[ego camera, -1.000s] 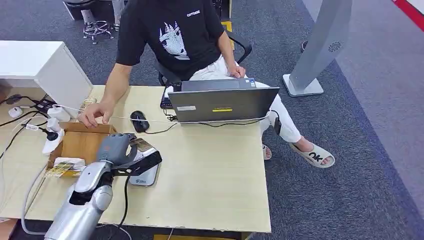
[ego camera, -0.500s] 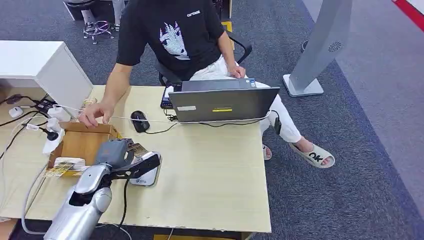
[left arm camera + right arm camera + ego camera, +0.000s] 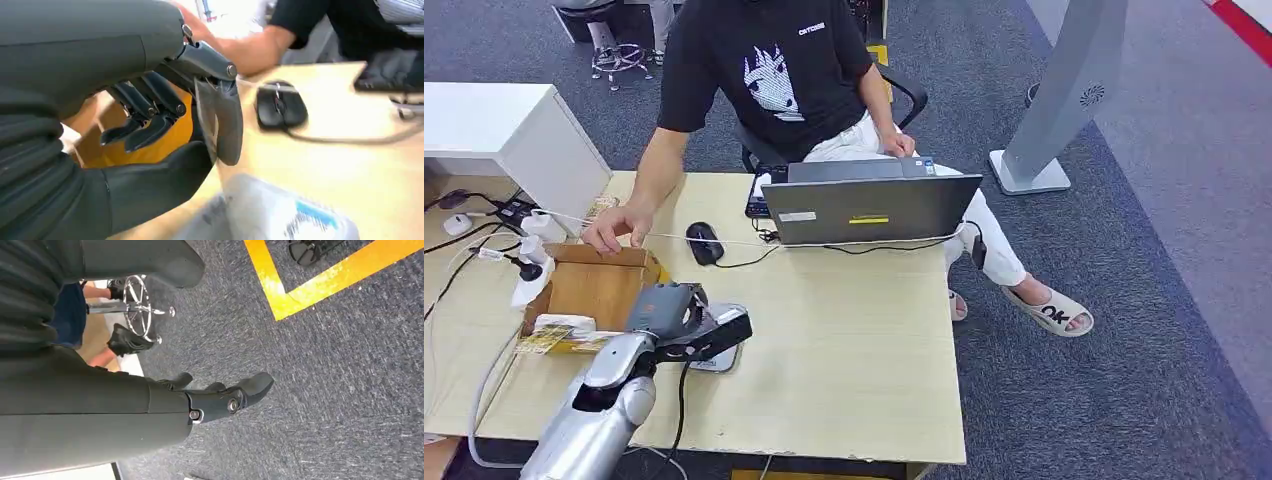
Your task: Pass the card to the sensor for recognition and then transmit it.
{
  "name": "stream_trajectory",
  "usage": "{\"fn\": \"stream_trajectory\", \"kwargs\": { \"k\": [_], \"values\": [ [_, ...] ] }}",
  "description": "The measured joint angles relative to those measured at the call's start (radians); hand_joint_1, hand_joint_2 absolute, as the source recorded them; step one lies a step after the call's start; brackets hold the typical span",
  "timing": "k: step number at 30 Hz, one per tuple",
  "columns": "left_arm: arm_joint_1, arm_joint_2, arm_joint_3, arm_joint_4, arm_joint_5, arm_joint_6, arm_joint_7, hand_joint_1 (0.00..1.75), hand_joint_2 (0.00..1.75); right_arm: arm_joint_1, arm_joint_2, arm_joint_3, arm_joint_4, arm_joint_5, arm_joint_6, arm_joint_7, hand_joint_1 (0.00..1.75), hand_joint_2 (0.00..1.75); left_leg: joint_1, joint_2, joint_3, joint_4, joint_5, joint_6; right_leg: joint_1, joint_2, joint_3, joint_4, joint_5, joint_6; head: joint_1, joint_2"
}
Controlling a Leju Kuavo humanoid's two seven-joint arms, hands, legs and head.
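Observation:
My left hand [image 3: 679, 318] hovers low over the flat pale sensor [image 3: 712, 361] near the table's front left. In the left wrist view the hand [image 3: 165, 115] pinches a thin grey card [image 3: 206, 117] between thumb and a finger. The card is seen edge-on, just above the sensor [image 3: 280, 215], a whitish pad with a blue label; whether they touch I cannot tell. My right hand [image 3: 220, 397] hangs over blue-grey carpet with its fingers apart and nothing in it.
A person sits across the table with a hand [image 3: 609, 228] at the far edge of an open cardboard box [image 3: 589, 285]. A laptop [image 3: 869, 205], a black mouse [image 3: 704, 242] and its cable lie behind the sensor. Cables and plugs [image 3: 524, 265] crowd the left side.
My left hand has sunk and shifted a little to the right over the sensor. The card, visible above the fingers before, is still pinched in the hand.

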Motion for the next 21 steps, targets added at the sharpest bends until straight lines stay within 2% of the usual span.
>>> {"fn": "stream_trajectory", "kwargs": {
  "k": [10, 21],
  "values": [
    [0.001, 0.001, -0.001, -0.003, 0.023, 0.048, -0.001, 1.75, 1.75, 0.001, 0.003, -0.003, 0.000, 0.013, -0.001, 0.003, 0.00, 1.75, 0.000, 0.000, 0.000, 0.000, 0.000, 0.000, 0.000, 0.000, 0.000, 0.000, 0.000, 0.000, 0.000, 0.000],
    [-0.001, 0.030, 0.063, -0.182, 0.097, 0.090, -0.033, 1.75, 1.75, 0.005, 0.003, -0.014, 0.000, 0.033, -0.002, -0.015, 0.00, 1.75, 0.000, 0.000, -0.002, 0.000, 0.000, 0.000, 0.000, 0.000, -0.002, 0.000, 0.000, 0.000, 0.000, 0.000]
  ]
}}
